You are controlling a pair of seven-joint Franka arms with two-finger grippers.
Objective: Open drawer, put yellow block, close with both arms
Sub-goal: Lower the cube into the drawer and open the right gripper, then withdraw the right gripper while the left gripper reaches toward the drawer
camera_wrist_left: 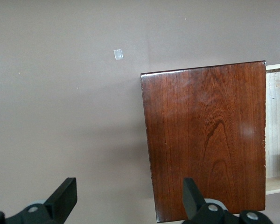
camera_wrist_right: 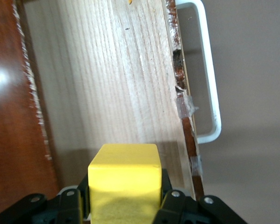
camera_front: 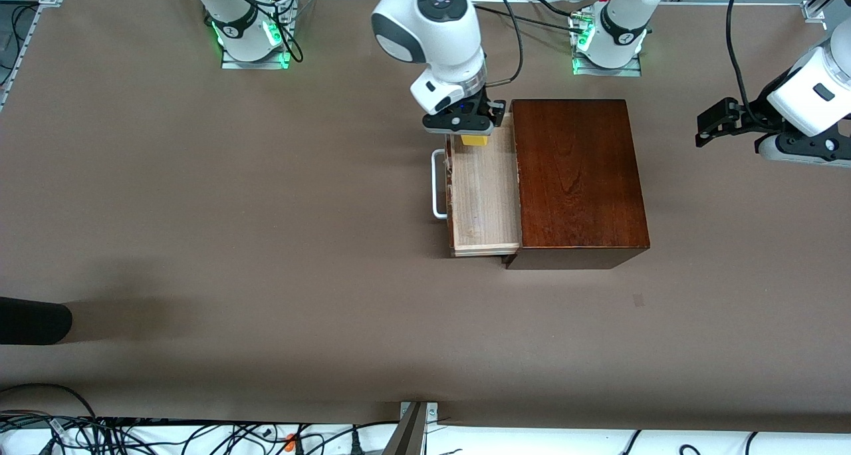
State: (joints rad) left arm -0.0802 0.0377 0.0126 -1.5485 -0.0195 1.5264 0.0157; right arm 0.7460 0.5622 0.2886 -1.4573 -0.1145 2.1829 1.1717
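**Block held over the open drawer**

My right pincer (camera_front: 476,133) pinches the block (camera_front: 476,139) between its two fingers, one pressed against each side face. In my right wrist view the block (camera_wrist_right: 124,179) fills the gap between the fingers (camera_wrist_right: 175,205) completely, its yellow top face showing.

The box (camera_front: 578,175) is my landmark. The drawer (camera_front: 484,195) is pulled out of the box toward the right arm's end of the counter (camera_front: 199,209), so its pale wooden floor lies bare. Its dark front and white handle (camera_front: 437,183) sit at the end away from the box. I hold the block over the drawer's floor, at the corner farthest from the front camera, nearer the drawer's front than the box's edge. From my right wrist the drawer floor (camera_wrist_right: 107,79) shows beneath the block, with the handle (camera_wrist_right: 207,70) off to one side and the box's glossy top (camera_wrist_right: 9,93) on the other. I cannot tell whether the block touches the floor.

My left pincer (camera_front: 715,119) waits in the air, well apart from the box, over the counter at the left arm's end. Its fingers (camera_wrist_left: 65,193) are spread wide and hold nothing. From that wrist I see the box's top (camera_wrist_left: 207,140) and a strip of the drawer (camera_wrist_left: 277,126) sticking out of it.
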